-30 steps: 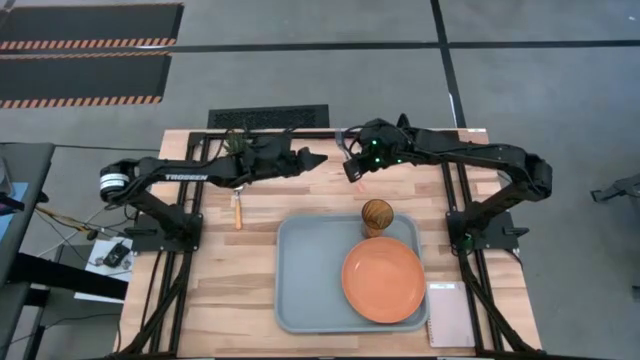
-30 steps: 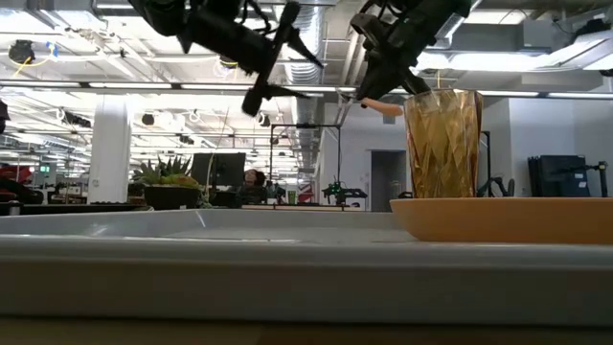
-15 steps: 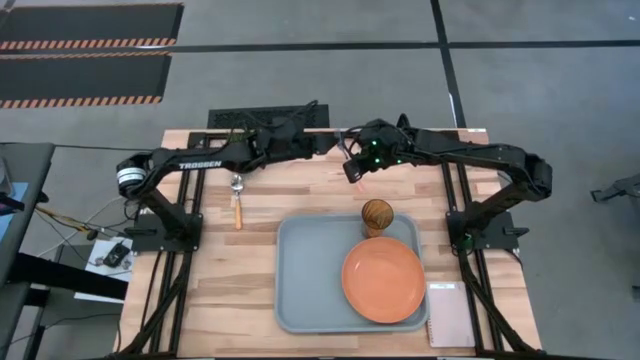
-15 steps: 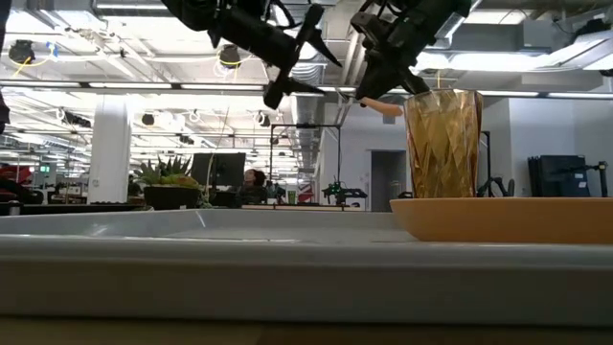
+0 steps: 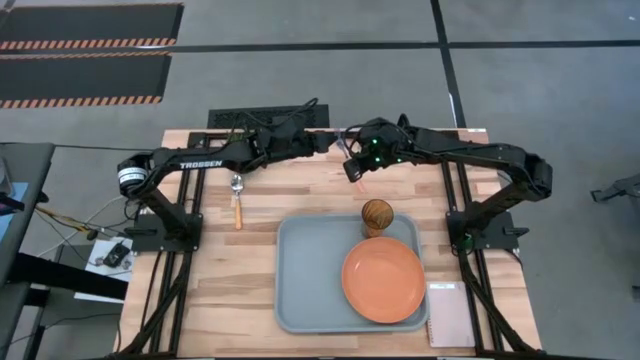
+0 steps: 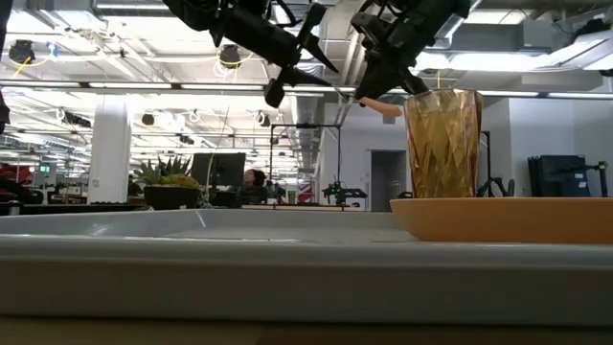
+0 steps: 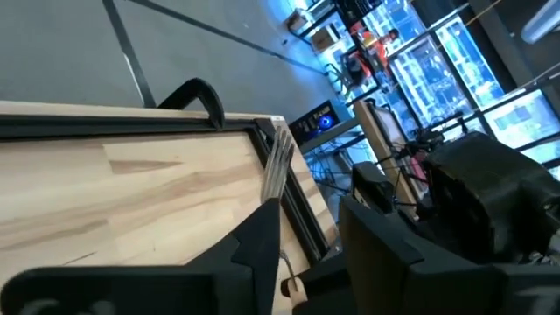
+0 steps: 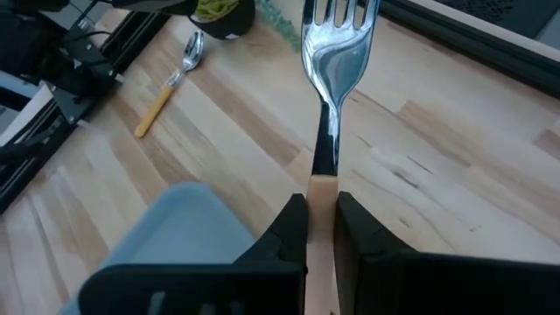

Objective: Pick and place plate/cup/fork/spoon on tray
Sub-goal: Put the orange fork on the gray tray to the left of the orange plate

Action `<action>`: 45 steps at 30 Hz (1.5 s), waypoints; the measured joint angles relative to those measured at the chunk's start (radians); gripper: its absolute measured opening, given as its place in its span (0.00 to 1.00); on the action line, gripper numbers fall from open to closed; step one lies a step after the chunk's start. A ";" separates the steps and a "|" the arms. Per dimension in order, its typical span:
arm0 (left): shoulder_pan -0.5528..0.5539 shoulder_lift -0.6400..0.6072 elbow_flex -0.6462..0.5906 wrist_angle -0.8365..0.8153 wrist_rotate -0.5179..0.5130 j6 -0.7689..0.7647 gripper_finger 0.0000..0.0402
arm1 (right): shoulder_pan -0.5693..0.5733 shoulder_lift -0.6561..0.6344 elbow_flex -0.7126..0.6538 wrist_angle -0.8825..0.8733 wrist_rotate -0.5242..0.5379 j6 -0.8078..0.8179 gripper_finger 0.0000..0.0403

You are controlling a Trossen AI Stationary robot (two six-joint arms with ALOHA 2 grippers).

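Two of the four items are already in place: the plate [image 5: 383,281] lies flat in the tray [image 5: 305,290], toward its right side, and the cup [image 5: 377,214] stands upright at the tray's far edge, just beside the plate's rim. The fork [image 8: 334,61] is in the air, pinched by its orange handle between the pressed-together fingers of the right gripper [image 5: 352,170], tines pointing away from the wrist, above bare table beyond the tray. The spoon [image 5: 237,199] lies on the wood to the left of the tray, well apart from it, bowl toward the far edge.

The left gripper [image 5: 322,142] hangs near the table's far edge, close to the right one; I judge its fingers slightly spread around the fork's head, not yet gripping it.

Step in hand, as I read it: handing the fork from the right gripper to the left. Once the left has it, I would bring the left arm back over the open blue-grey floor on the tray's left half, well clear of the cup, which looks tall and easy to tip. I would lower until the handle is near the tray floor, lay the fork flat and roughly parallel to a tray edge, then let go; a drop from height could bounce it over the rim. The two arms sit close, so I would move the right one away first.

Legible writing: "TROSSEN" in white on the left arm's [image 5: 200,165] link. No other lettering can be read.
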 joint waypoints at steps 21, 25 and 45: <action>0.010 0.000 0.000 -0.015 -0.004 0.025 0.47 | 0.017 0.000 0.001 0.019 -0.040 -0.017 0.07; 0.010 0.000 0.000 -0.015 -0.004 0.015 0.38 | 0.016 0.000 0.001 0.029 -0.039 -0.019 0.07; 0.008 -0.001 -0.001 -0.018 -0.004 -0.008 0.08 | 0.022 0.000 0.001 0.049 -0.054 -0.045 0.07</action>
